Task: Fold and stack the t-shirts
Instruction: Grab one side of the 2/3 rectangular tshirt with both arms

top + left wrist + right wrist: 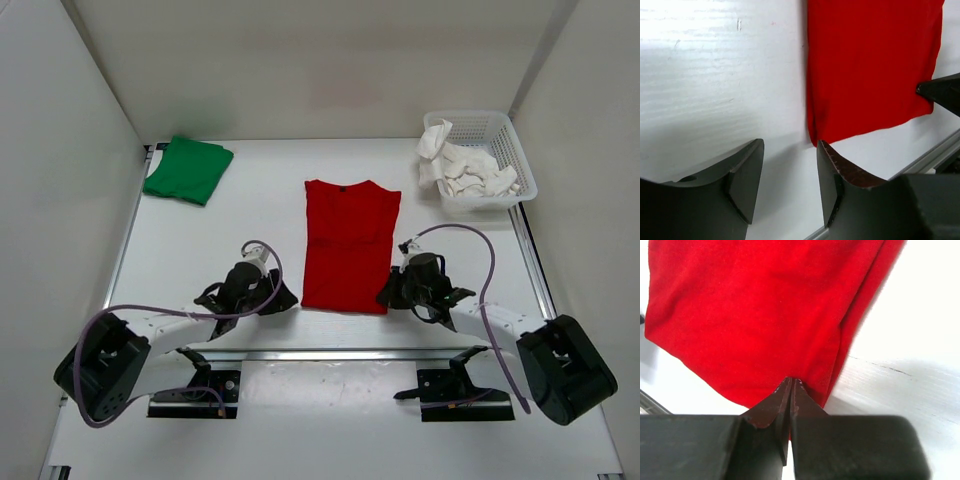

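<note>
Red t-shirt (pixel 350 240) lies flat on the desk (pixel 250 200); left fingers (pixel 840 175) stand apart just beside its corner, right fingers (pixel 801 402) pinch its hem.

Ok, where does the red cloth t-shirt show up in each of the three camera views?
Top external: the red cloth t-shirt lies flat at the centre of the picture.
Left wrist: the shirt fills the upper right.
Right wrist: the shirt fills the upper left and centre.
Shared landmark: the right gripper, shut at the shirt's near right corner, shows in all three views.
</note>
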You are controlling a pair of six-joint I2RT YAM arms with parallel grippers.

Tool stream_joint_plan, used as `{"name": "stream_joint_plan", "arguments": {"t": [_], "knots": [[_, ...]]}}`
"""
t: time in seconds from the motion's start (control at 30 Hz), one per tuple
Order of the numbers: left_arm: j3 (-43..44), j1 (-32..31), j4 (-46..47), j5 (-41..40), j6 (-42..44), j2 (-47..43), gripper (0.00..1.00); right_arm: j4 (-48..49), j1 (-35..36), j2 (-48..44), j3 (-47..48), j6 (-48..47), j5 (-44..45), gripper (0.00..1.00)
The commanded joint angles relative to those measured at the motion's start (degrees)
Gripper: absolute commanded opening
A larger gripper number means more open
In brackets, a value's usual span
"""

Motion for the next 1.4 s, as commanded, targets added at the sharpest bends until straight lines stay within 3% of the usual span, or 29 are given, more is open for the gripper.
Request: {"name": "stream_joint_plan", "arguments": {"t": [0.0,0.03,0.13,0.2,0.27,0.37,0.63,0.67,0.73,0.8,0.87,1.03,1.2,1.27,1.37], "knots": [[-0.3,-1.2,-0.1,-0.8,1.3,2.0,0.58,-0.1,-0.2,-0.1,-1.0,-0.6,-0.1,0.00],[-0.1,-1.6,0.1,-1.2,1.0,2.6,0.59,-0.6,0.1,-0.5,-1.1,-0.8,0.0,0.01],[1.0,-2.6,1.0,-0.6,0.6,5.4,0.61,-2.4,-0.8,-5.9,-1.7,-0.3,-0.5,0.31],[1.1,-3.1,2.4,-0.2,0.1,6.5,0.62,-4.2,-1.9,-10.9,-3.1,0.4,0.2,0.44],[0.9,-4.5,3.3,-0.9,-0.8,6.8,0.63,-7.2,-3.0,-17.2,-4.5,0.5,1.6,0.51],[2.3,-6.0,4.0,-1.1,-0.7,9.4,0.62,-10.4,-5.1,-20.4,-6.0,1.5,1.2,0.52],[4.8,-9.2,5.0,-0.5,-2.2,15.5,0.38,-10.6,-2.0,-12.7,-5.4,1.9,-0.9,0.44],[4.8,-9.2,4.4,-1.1,-2.1,14.7,0.33,-10.1,-1.5,-11.7,-4.9,2.1,-0.8,0.38],[4.8,-9.4,2.9,-2.1,-1.7,13.8,0.18,-9.6,-1.5,-10.5,-5.0,2.6,-1.4,0.14],[4.7,-9.9,1.7,-2.9,-1.6,11.7,0.08,-10.0,-1.0,-10.9,-5.0,3.2,-1.2,0.03],[5.2,-11.2,-0.8,-4.7,-2.1,9.6,0.01,-12.1,1.4,-13.0,-5.4,5.1,-0.1,0.00],[1.4,-14.4,-6.1,-5.6,-4.0,3.9,0.00,-19.3,11.4,-20.6,-7.2,12.2,2.0,0.00],[-1.8,-18.3,-14.5,-3.7,-8.7,-9.6,0.00,-27.9,23.6,-28.2,-4.2,20.0,5.6,0.00],[1.8,-15.6,-20.1,-3.6,-6.4,-12.8,0.00,-31.7,20.1,-27.8,1.9,15.4,5.5,0.00],[11.9,-9.6,-23.8,-2.9,-1.4,-12.5,0.00,-30.5,5.3,-23.8,8.2,5.1,-2.4,0.00]]}}
